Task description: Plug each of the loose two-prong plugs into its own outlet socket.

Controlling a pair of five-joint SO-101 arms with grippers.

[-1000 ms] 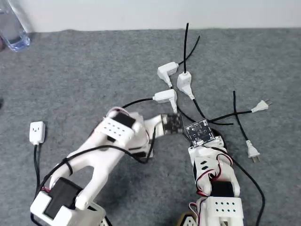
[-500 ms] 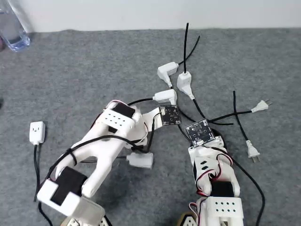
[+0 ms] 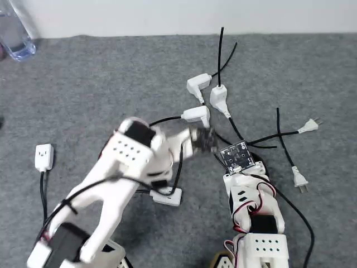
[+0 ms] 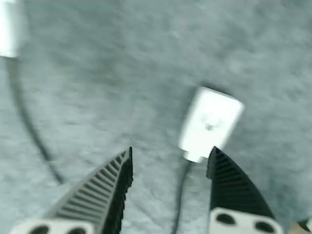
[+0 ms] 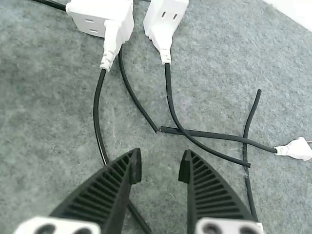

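My left gripper is open above the carpet. A white outlet socket lies just past its fingertips, untouched, with its cable running back between them. In the high view the left arm reaches toward three white sockets, and another socket lies under that arm. My right gripper is open and empty over crossing black cables, with two sockets beyond it. Two loose two-prong plugs lie at the right; one plug also shows in the right wrist view.
A lone socket with a cable sits at the far left. A clear bottle stands in the back left corner. Black cables cross between the sockets and the plugs. Grey carpet is open at the back left.
The left arm has swung and lifted, and its wrist is blurred. A white socket has come into view on the carpet under that arm. The right arm has kept still.
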